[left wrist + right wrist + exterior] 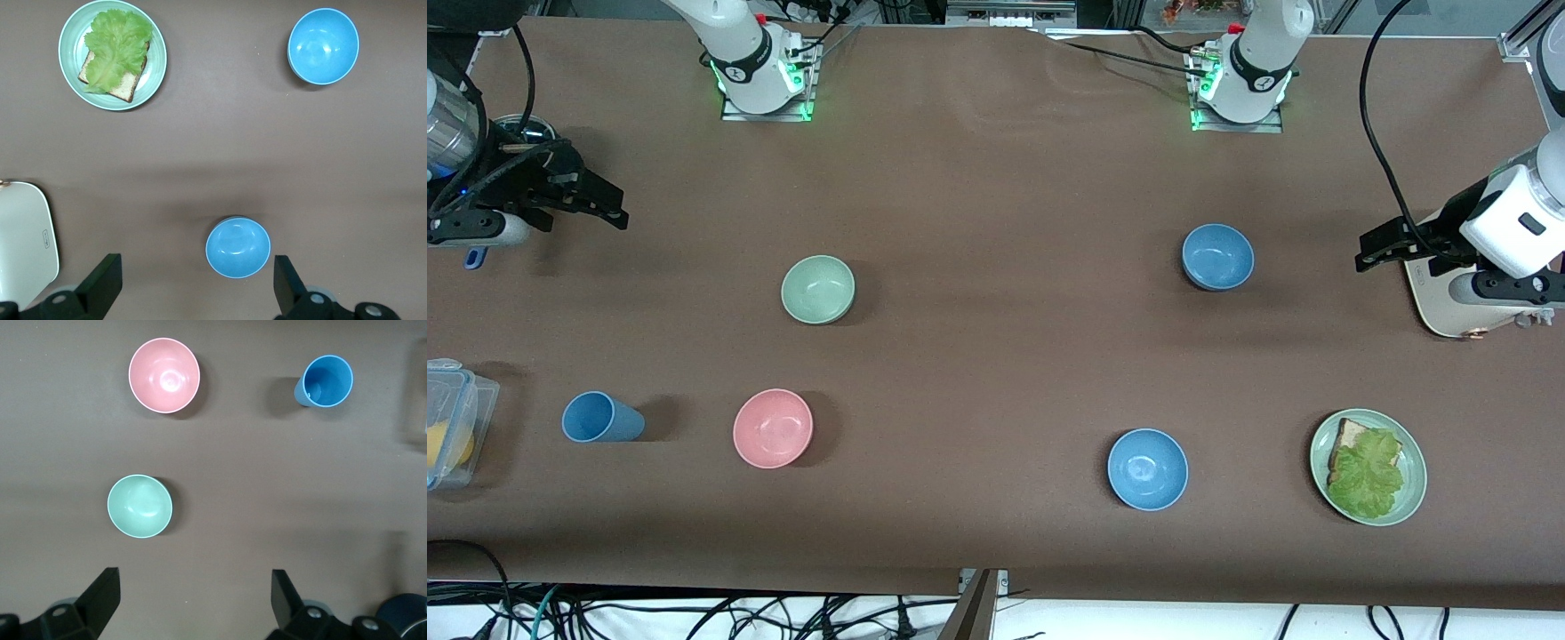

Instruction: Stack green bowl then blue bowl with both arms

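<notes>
The green bowl (818,289) sits upright toward the right arm's end of the table; it also shows in the right wrist view (139,506). The muted blue bowl (1217,256) sits upright toward the left arm's end; it also shows in the left wrist view (238,247). My right gripper (615,206) (195,579) is open and empty, over the right arm's end of the table, well apart from the green bowl. My left gripper (1371,250) (197,267) is open and empty, over the left arm's end, apart from the blue bowl.
A brighter blue bowl (1147,468) and a green plate (1368,466) with bread and lettuce lie nearer the camera. A pink bowl (773,428), a blue cup (600,418) and a clear box (449,422) stand there too. A white board (1449,307) lies under the left arm.
</notes>
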